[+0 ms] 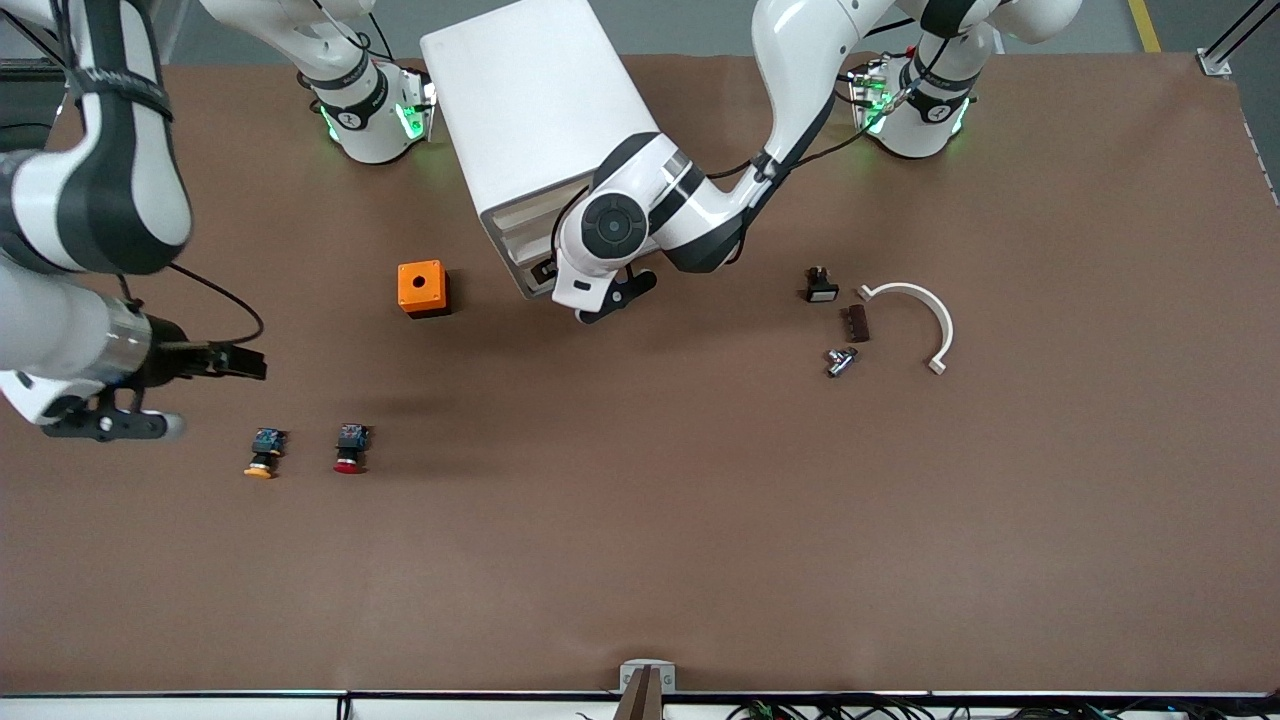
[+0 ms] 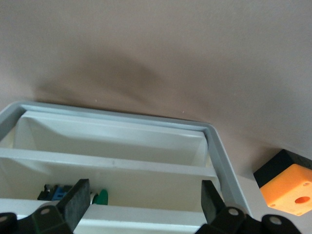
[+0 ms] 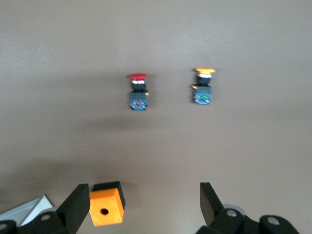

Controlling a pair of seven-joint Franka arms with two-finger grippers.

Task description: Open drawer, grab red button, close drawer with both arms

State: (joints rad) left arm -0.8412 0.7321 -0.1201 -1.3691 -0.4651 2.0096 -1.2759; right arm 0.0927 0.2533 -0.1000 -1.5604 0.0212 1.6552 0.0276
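Observation:
The red-capped button lies on its side on the brown table, beside an alike orange-yellow-capped button. It also shows in the right wrist view. My right gripper hangs open and empty in the air at the right arm's end of the table; in its own view the right gripper is apart from both buttons. The white drawer cabinet stands between the arm bases. My left gripper is open at the cabinet's front, and in the left wrist view it straddles a white drawer edge.
An orange box with a hole stands beside the cabinet's front. A black button with a white face, a brown piece, a metal part and a white curved piece lie toward the left arm's end. Blue and green items sit inside the cabinet.

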